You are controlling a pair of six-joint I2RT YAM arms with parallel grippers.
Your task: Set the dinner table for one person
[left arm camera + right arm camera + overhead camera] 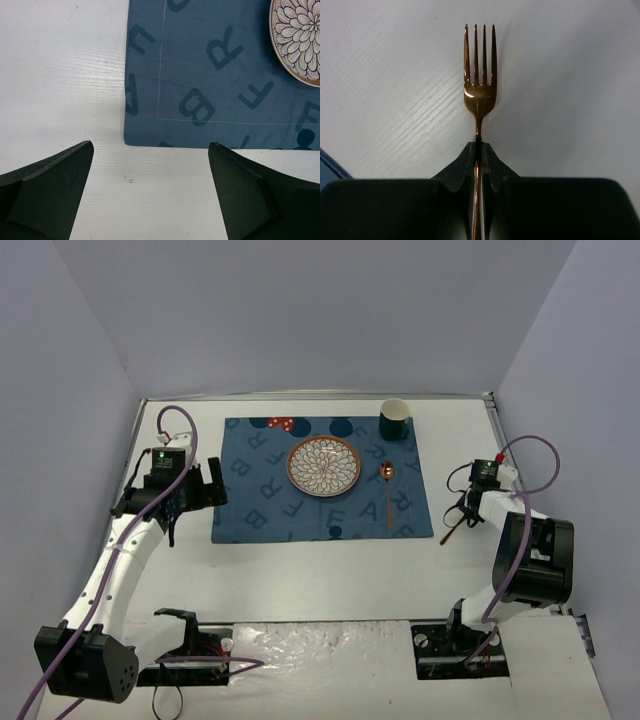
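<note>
A: One big white dinner table [330, 570] lies under both arms. Its long side runs left to right.

B: What is the right arm doing?

A: It bends up from its base at the near right, and its wrist tips down toward the table. The right gripper [479, 150] is pinched tight on the thin handle of a copper fork [480, 95].

B: Which way does the fork point?

A: Straight out from the fingers, prongs first. From above it slants toward the far right. It is just to the right of the blue placemat [260, 510]. I cannot tell if it touches the table.

B: And the left arm?

A: It reaches forward. The left gripper [151, 145] is spread wide, holds nothing, and hangs by the placemat's left edge.

B: What is on the placemat?

A: A flower plate [323, 466], a spoon [388, 490] to its right and a dark cup [394, 420].
</note>
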